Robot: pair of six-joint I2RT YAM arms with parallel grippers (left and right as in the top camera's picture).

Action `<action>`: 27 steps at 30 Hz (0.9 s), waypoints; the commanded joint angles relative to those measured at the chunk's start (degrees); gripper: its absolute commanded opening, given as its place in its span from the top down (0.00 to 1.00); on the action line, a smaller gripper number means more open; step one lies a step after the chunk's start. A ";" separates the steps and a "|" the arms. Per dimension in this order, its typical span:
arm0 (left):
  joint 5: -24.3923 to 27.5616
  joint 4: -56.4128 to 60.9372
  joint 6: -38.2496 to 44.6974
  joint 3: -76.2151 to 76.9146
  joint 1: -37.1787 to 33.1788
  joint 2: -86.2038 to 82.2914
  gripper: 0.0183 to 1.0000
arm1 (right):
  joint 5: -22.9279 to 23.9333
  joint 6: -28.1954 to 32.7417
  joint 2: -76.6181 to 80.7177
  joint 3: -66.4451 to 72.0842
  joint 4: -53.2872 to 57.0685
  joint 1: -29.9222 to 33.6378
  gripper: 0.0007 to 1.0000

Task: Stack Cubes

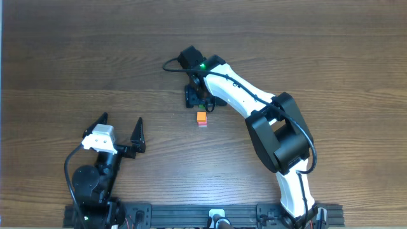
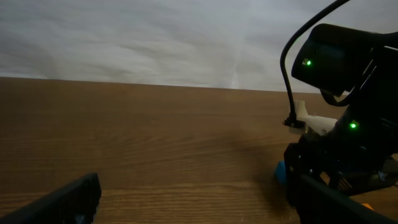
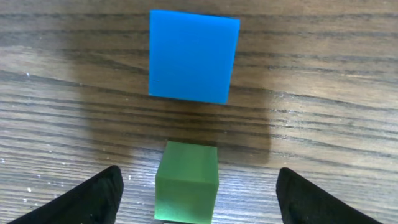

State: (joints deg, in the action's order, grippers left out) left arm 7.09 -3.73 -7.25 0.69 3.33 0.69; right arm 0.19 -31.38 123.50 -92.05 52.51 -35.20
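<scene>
**Q:** Wooden table (image 1: 57, 51), fine. Where do your arms stand on it?

**A:** My right arm (image 1: 241, 92) stretches far up the table and ends over the green cube (image 3: 186, 180). My left arm (image 1: 95, 178) sits folded close to its base, well apart from the green cube.

**Q:** And the grippers?

**A:** My right gripper (image 3: 198, 171) is spread wide. Its fingers (image 3: 93, 199) stand one on each side of the green cube, and neither touches it. My left gripper (image 1: 122, 122) is spread apart too, with nothing between its fingers, well away from that cube.

**Q:** Where are the cubes?

**A:** The blue cube (image 3: 194, 56) lies flat on the table just beyond the green cube, with a strip of bare wood between them. From my left wrist, a bit of blue peeks out beside my right gripper's dark body. The green cube stands upright on the table itself. The orange cube (image 1: 201, 117) sits near the green cube, on the side facing my bases and outside my right fingers. A reddish edge shows below the orange cube; I cannot tell what it is.
</scene>
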 commanded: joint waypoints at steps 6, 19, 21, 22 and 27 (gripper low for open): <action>-0.09 -0.04 0.83 -0.35 0.26 -0.31 0.00 | 0.76 -0.31 1.29 -1.18 -0.02 -0.04 0.39; -0.09 -0.04 0.83 -0.35 0.26 -0.31 0.00 | 0.72 -0.33 1.29 -1.18 0.00 -0.15 0.71; -0.07 -0.04 0.83 -0.35 0.26 -0.31 0.00 | 0.74 -0.33 1.29 -1.18 0.00 -0.15 0.71; -0.09 -0.02 0.83 -0.35 0.26 -0.31 0.00 | 0.72 -0.33 1.29 -1.18 0.00 -0.15 0.72; -0.07 -0.02 0.83 -0.35 0.26 -0.33 0.00 | 0.31 -0.31 1.29 -1.18 0.00 -0.15 0.78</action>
State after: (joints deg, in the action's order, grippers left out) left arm 7.09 -3.73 -7.25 0.69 3.33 0.69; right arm 0.21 -31.48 123.98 -92.09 52.49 -35.20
